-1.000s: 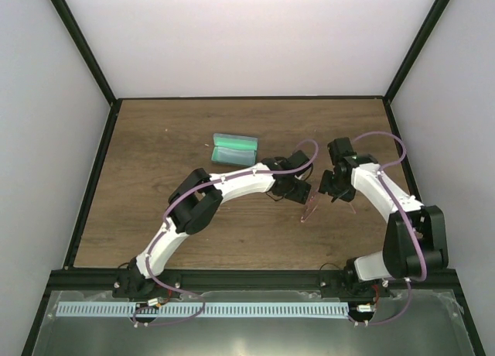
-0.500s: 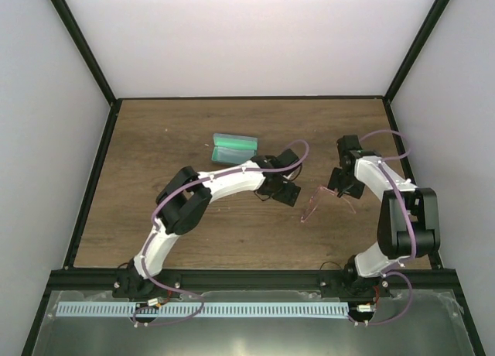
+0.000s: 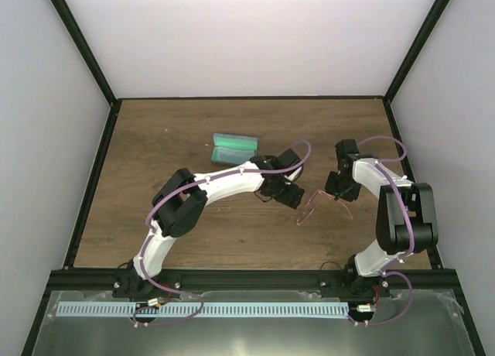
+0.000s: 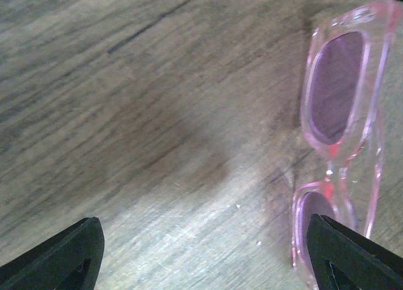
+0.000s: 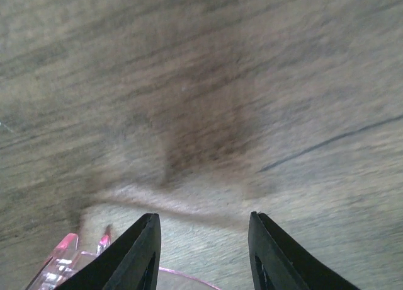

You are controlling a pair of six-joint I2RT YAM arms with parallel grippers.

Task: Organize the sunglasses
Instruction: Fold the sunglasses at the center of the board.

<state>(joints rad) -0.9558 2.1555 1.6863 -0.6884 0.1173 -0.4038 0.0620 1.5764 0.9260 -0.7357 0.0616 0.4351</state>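
Note:
The sunglasses [image 3: 308, 207] are a translucent pink pair lying on the wooden table between my two grippers, with a thin arm reaching right. In the left wrist view their front [image 4: 340, 132] fills the right side. My left gripper [image 3: 289, 194] [image 4: 208, 255] stands wide open just left of them; its right fingertip [image 4: 352, 255] overlaps the lower lens and nothing is between the jaws. My right gripper [image 3: 339, 189] [image 5: 201, 246] is low over the table at the glasses' right end, jaws apart. A thin pink arm of the sunglasses [image 5: 182, 276] crosses the gap at the frame's bottom, ungripped.
The grey-blue case [image 3: 233, 148] lies open, green inside showing, on the table behind the left arm's wrist. Black frame posts and pale walls border the table [image 3: 155, 201] on the left, right and back.
My left gripper has opened wider and drawn back a little from the sunglasses. My right gripper has come down by their right end with its jaws narrowing. The glasses have shifted slightly.

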